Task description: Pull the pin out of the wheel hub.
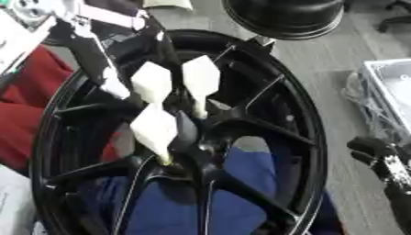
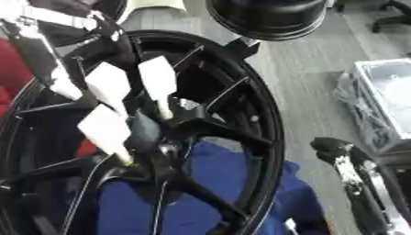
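A black spoked wheel hub (image 1: 309,119) stands tilted and fills the middle of both views. Three pins with cream, diamond-shaped heads stick out near its centre: one at the upper left (image 1: 151,80), one at the upper right (image 1: 201,75) and one lower down (image 1: 154,128). My left hand (image 1: 108,69) comes in from the upper left and has fingers on both sides of the upper left pin; whether it holds the pin is hidden. My right hand (image 2: 333,148) rests at the lower right, clear of the rim, holding nothing.
Blue cloth (image 1: 241,170) shows through the lower spokes and red cloth (image 1: 24,96) lies left of the rim. A black round object (image 1: 285,16) stands beyond the hub at the top. A pale tray (image 1: 393,87) sits on the grey floor at the right.
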